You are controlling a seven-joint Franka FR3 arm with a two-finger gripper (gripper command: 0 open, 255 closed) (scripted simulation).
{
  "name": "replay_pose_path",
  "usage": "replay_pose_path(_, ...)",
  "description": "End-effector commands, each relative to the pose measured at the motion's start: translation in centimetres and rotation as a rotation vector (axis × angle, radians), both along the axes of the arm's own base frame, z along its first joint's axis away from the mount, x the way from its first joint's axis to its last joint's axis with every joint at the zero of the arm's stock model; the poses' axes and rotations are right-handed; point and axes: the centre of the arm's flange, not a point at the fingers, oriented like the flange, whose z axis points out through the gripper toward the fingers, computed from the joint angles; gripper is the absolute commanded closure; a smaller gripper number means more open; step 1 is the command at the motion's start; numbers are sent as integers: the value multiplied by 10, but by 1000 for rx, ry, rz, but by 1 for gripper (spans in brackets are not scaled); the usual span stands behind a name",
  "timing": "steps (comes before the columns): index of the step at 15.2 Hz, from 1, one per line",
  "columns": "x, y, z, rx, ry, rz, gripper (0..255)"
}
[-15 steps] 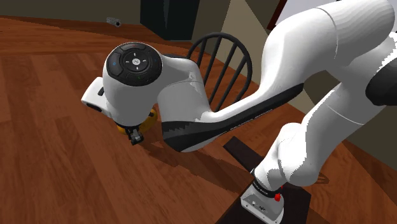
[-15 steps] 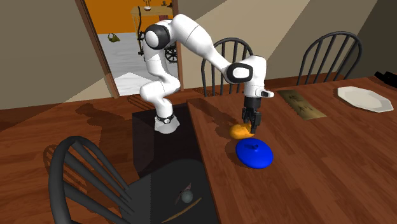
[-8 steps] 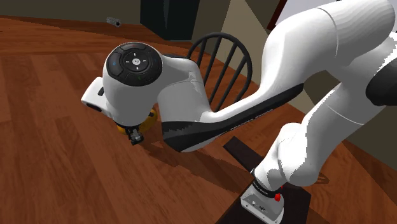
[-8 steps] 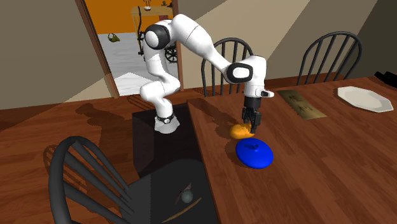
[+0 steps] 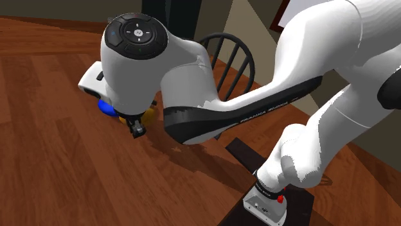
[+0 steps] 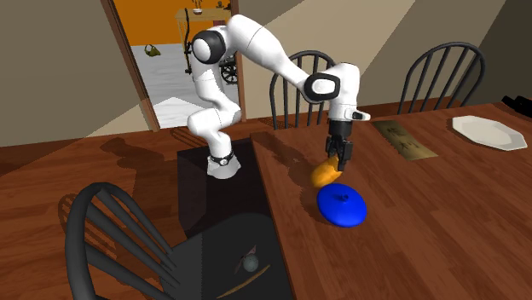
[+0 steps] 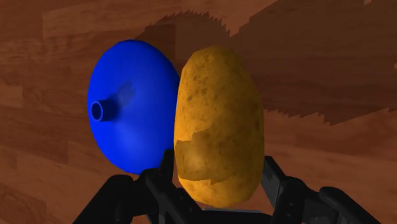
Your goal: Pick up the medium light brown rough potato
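The potato [image 7: 218, 124] is orange-brown with a rough, speckled skin. My gripper [image 7: 216, 181] is shut on its near end, one black finger on each side. In the second exterior view the potato [image 6: 323, 173] hangs from the gripper [image 6: 336, 159], lifted a little off the brown wooden table [image 6: 426, 222]. A sliver of the potato [image 5: 148, 115] peeks out under the white wrist in the shoulder view, above a black fingertip [image 5: 137, 129].
A blue dome-shaped lid [image 6: 341, 205] with a small knob lies on the table just beside and below the potato; the blue lid [image 7: 130, 114] sits close in front of the potato. A white plate [image 6: 489, 131] and a brown mat [image 6: 405, 139] lie further along. Dark spindle chairs [image 6: 443, 77] stand behind.
The gripper has risen with the potato in it, lifting it off the table. The blue lid stays put and now peeks out beside the wrist in the shoulder view.
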Motion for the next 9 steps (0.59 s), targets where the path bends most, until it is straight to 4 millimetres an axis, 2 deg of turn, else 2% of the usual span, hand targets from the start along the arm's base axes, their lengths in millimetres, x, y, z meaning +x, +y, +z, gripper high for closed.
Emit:
replay_pose_path(1, 0, 0, 10, 0, 0, 0, 255)
replay_pose_path(7, 0, 0, 42, 0, 0, 0, 255)
replay_pose_path(9, 0, 0, 42, 0, 0, 0, 255)
